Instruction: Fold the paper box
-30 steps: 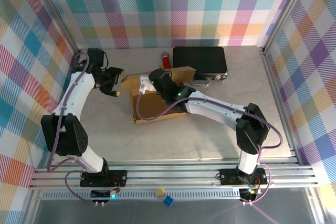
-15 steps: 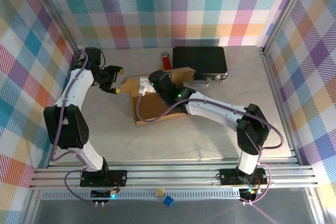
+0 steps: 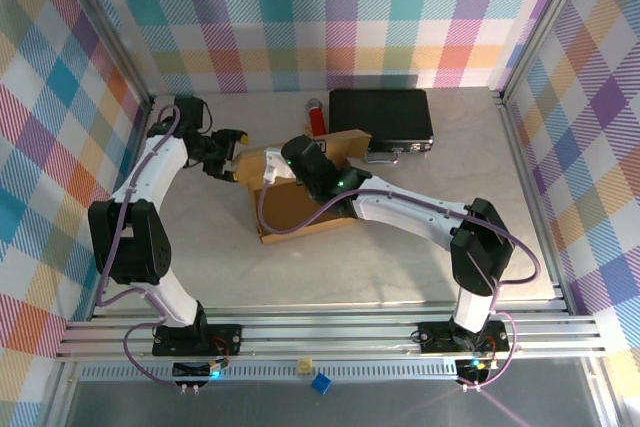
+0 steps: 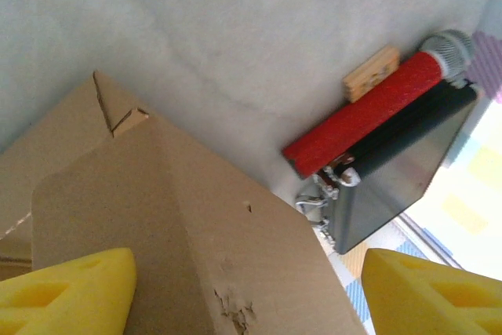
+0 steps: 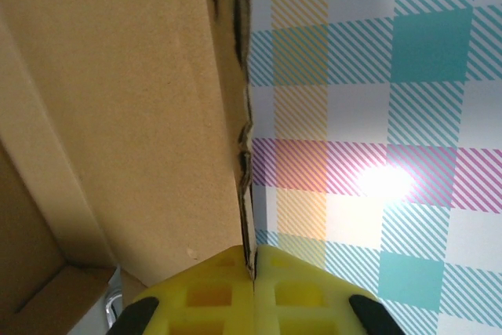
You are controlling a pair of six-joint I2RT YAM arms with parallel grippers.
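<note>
Top external view: the paper box [image 3: 292, 209] lies in the middle of the worktop [image 3: 400, 257], a plain brown cardboard piece partly set up, with its far wall raised and its floor open to the camera. The right gripper [image 5: 252, 260] is near the middle of the box's raised far wall. In the right wrist view its yellow fingers [image 5: 204, 292] are pressed together with the ragged edge of an upright cardboard wall running down into the seam between them, so it is clamped on the box. The left gripper [image 3: 228, 151] reaches in from the left side, just beside the box's far-left corner. In the left wrist view its two yellow fingertips [image 4: 67, 292] stand wide apart, released, with a rounded cardboard flap [image 4: 157, 225] lying between them. Whether either tip touches the flap is hard to say from this angle.

Behind the box, near the back wall, sits a black case [image 3: 380, 115] with metal latches on its near side. Along the case's left edge lies what looks like a red-handled microphone [image 4: 369, 111] with a silver mesh head, and a small wooden block [image 4: 370, 74] rests against it. Plaid walls [image 3: 330, 17] close the worktop on three sides.
</note>
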